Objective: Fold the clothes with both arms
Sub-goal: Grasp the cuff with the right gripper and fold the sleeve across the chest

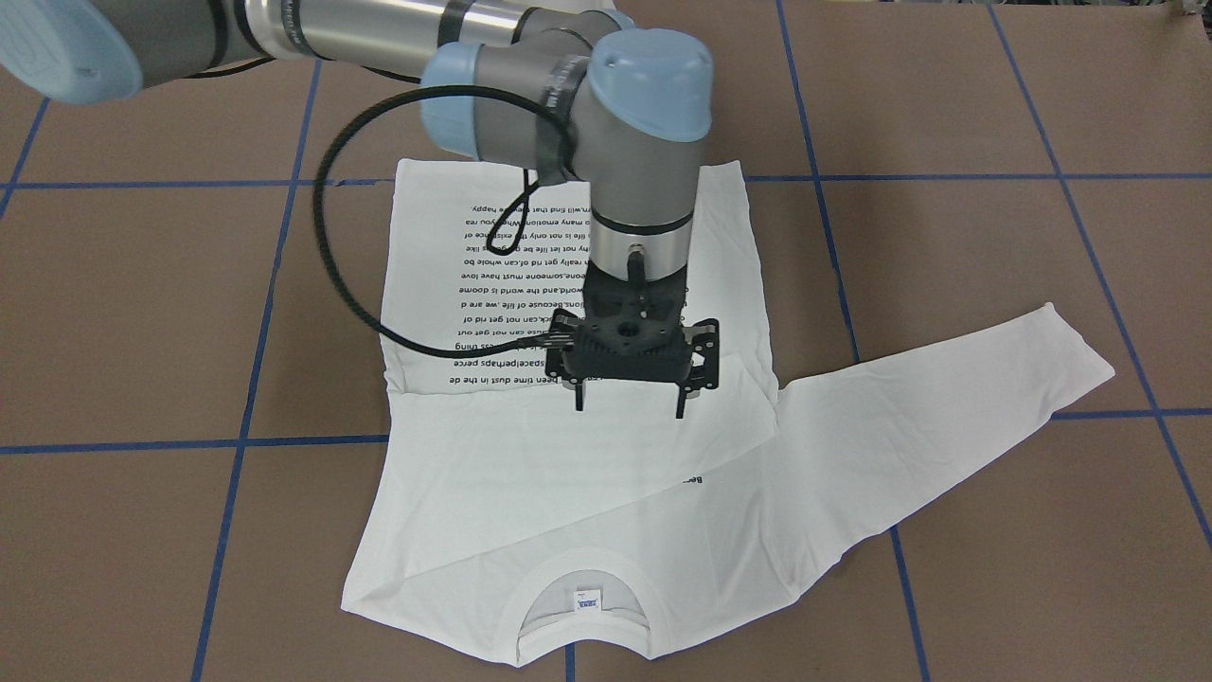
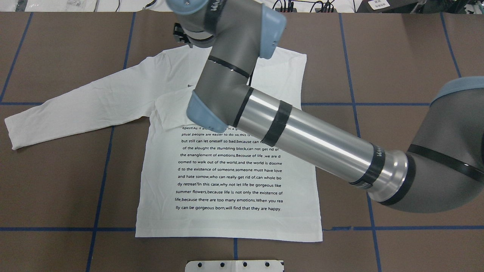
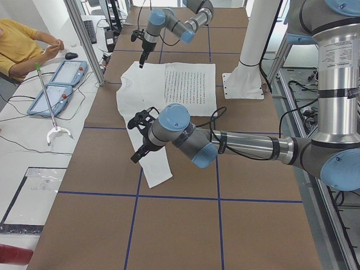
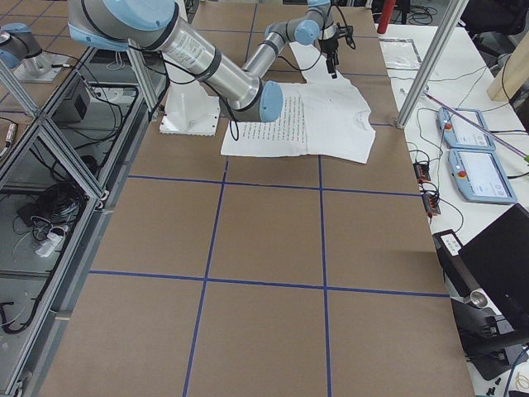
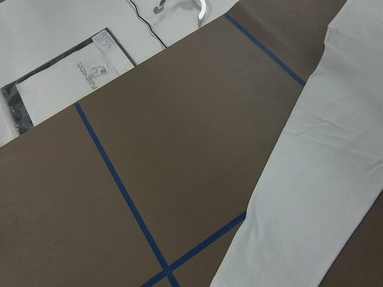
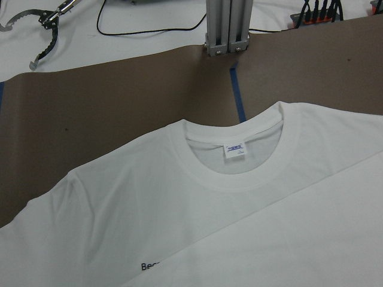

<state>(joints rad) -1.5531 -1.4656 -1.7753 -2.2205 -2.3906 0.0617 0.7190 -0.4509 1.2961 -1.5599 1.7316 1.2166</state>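
The white long-sleeved T-shirt (image 2: 234,211) lies flat on the brown table with its black printed text up. It also shows in the front view (image 1: 530,474). One sleeve is folded across the chest. The other sleeve (image 2: 64,109) stretches out to my left. The collar with its label (image 1: 587,606) is on the far side from me and shows in the right wrist view (image 6: 234,156). My right gripper (image 1: 628,409) hangs open and empty well above the chest. My left gripper (image 3: 139,140) shows only in the left side view, above the outstretched sleeve (image 5: 323,179); I cannot tell whether it is open or shut.
The white pedestal base (image 2: 234,265) stands at the table's near edge. Blue tape lines (image 1: 237,440) cross the table. An operator in yellow (image 3: 19,45) sits by two pendants (image 3: 56,84) on a side table. An aluminium post (image 6: 227,27) stands beyond the collar.
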